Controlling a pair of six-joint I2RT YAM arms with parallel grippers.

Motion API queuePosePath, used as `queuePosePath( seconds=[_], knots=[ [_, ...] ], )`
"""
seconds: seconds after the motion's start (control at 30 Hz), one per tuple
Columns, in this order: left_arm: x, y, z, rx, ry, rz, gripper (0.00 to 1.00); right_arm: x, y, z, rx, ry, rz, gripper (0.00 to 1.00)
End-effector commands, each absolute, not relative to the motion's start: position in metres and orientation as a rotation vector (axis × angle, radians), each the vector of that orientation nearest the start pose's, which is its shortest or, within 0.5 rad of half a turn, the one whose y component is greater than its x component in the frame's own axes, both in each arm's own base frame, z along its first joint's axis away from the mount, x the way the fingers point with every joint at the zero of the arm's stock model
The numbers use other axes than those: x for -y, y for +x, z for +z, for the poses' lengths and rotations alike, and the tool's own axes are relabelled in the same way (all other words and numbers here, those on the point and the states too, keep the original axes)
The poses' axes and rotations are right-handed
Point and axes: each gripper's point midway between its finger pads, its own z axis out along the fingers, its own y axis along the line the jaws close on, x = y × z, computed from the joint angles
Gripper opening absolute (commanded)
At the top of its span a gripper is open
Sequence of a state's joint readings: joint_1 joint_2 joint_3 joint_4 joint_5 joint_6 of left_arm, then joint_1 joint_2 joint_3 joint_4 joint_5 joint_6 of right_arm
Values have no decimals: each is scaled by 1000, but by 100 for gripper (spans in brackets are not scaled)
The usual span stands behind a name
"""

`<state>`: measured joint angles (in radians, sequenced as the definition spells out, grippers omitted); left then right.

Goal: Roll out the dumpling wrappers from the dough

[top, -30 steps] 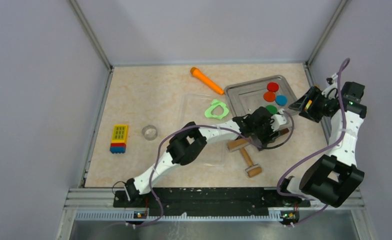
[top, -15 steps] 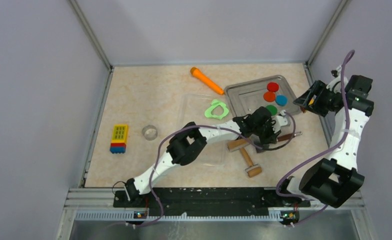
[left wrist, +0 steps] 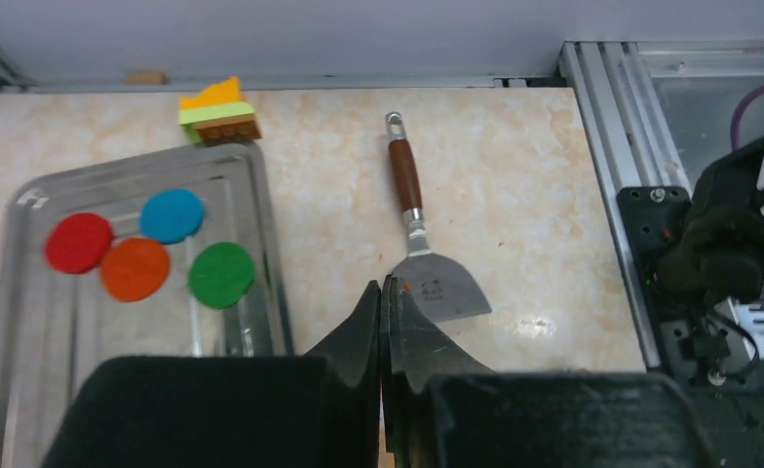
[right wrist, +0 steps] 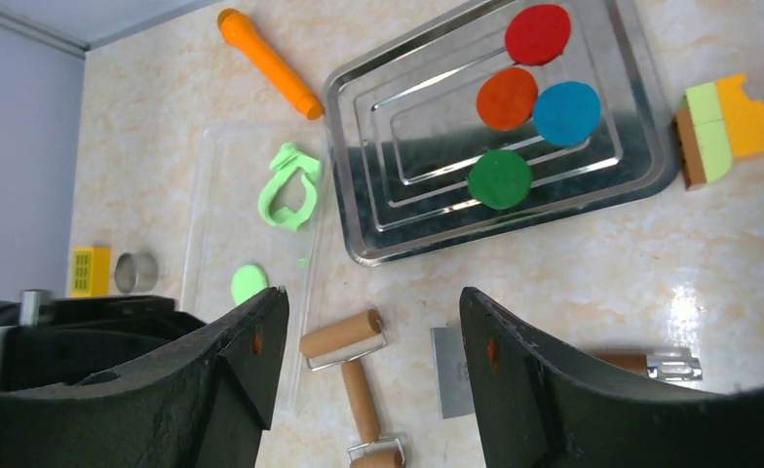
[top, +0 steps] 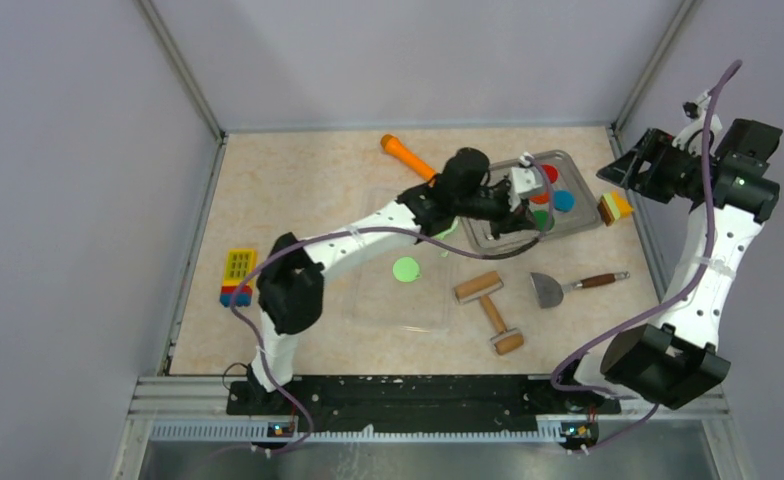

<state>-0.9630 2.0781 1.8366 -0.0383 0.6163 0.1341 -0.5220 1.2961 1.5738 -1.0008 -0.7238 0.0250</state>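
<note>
One dumpling wrapper (top: 405,268) (right wrist: 248,283), a light lime-green disc, lies on the clear mat (top: 398,305). The dough (right wrist: 288,188), a lime-green sheet with a hole, rests at the mat's far end; my left arm covers most of it in the top view. My left gripper (top: 516,200) (left wrist: 386,285) hovers over the near left part of the steel tray (top: 488,238), shut with nothing between its fingers. High at the right edge, my right gripper (top: 628,165) (right wrist: 373,302) stands open and holds nothing.
The tray (right wrist: 407,127) holds red (right wrist: 537,33), orange (right wrist: 507,97), blue (right wrist: 567,113) and dark green (right wrist: 500,178) discs. Wooden rollers (top: 488,300) and a spatula (top: 548,290) lie near the mat. An orange cylinder (top: 413,160), ring cutter (top: 299,264) and two brick stacks (top: 238,277) (top: 615,207) stand around.
My left gripper shut and swung from the spatula up to the tray; the spatula lies free on the table. The right gripper rose away from the brick by the tray.
</note>
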Motion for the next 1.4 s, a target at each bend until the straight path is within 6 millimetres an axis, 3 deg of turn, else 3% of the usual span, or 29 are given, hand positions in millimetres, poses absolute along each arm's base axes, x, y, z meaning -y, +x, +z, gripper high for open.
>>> queuePosePath(
  seconds=[0.0, 0.07, 0.1, 0.17, 0.23, 0.27, 0.43, 0.53, 0.67, 0.9, 1.17, 1.37],
  knots=[
    [500, 246, 245, -1316, 1517, -1065, 0, 40, 317, 330, -2130, 94, 601, 67],
    [478, 240, 232, -1337, 1542, -1022, 0, 48, 313, 310, -2214, 18, 544, 65],
    [466, 237, 228, -1350, 1548, -1008, 4, 60, 311, 295, -2278, 60, 488, 65],
    [444, 233, 217, -1412, 1550, -971, 21, 66, 301, 271, -2385, 34, 470, 64],
    [421, 229, 212, -1476, 1549, -932, 35, 53, 282, 256, -2445, -252, 570, 56],
    [411, 227, 209, -1511, 1552, -914, 41, 56, 273, 244, -2482, -357, 557, 54],
    [361, 223, 205, -1695, 1463, -926, 52, 82, 227, 189, -2479, -1056, 293, 63],
    [334, 224, 204, -1733, 1435, -899, 56, 91, 213, 158, -2424, -1309, 188, 68],
    [315, 223, 204, -1755, 1417, -836, 60, 88, 208, 126, -2309, -1511, 146, 69],
    [304, 215, 203, -1806, 1440, -838, 60, 83, 208, 78, -2204, -1800, 81, 67],
    [300, 221, 209, -1839, 1462, -794, 59, 91, 225, 60, -2217, -1812, 57, 64],
    [300, 221, 213, -1861, 1482, -792, 59, 87, 246, 86, -2191, -1749, 112, 60]
  ],
)
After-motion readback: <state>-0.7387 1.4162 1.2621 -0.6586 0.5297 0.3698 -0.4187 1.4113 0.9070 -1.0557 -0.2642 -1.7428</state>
